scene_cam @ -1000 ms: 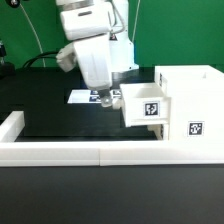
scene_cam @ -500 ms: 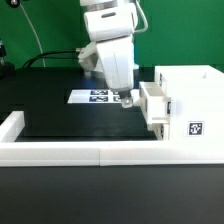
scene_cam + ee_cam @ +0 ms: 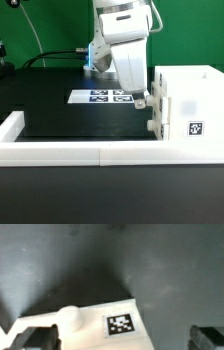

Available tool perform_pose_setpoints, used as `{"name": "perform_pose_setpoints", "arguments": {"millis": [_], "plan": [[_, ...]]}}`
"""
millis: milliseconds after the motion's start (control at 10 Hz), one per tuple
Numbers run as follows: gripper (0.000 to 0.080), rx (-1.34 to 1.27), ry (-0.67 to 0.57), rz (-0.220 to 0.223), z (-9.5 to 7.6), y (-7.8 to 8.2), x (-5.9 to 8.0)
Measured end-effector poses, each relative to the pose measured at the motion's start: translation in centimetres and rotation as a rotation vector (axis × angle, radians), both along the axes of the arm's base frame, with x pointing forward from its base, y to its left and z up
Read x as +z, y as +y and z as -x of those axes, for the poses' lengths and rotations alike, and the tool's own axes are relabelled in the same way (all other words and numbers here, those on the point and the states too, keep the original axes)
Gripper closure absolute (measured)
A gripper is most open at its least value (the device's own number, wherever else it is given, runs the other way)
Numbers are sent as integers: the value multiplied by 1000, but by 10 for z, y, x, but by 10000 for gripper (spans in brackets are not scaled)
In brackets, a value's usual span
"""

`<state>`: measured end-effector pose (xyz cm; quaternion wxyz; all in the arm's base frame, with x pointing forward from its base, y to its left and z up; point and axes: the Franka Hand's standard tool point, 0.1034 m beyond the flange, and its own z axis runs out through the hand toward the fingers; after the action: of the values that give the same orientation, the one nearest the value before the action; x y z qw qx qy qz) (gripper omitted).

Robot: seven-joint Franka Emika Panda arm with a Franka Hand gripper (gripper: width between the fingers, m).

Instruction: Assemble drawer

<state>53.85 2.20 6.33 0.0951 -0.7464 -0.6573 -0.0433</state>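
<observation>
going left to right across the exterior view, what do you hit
low wall → black table → marker board → gripper → tray, partly pushed into the housing → housing

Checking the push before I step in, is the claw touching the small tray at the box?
Yes. In the exterior view the claw is against the tray at the box; the wrist view is blurred.
</observation>
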Motion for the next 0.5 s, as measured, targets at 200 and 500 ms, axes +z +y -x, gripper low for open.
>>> {"name": "perform_pose_setpoints", "arguments": {"millis": [200,500], "plan": [[150,-26,2,2,-2,3,1],[150,-45,4,4,-2,3,1]]}}
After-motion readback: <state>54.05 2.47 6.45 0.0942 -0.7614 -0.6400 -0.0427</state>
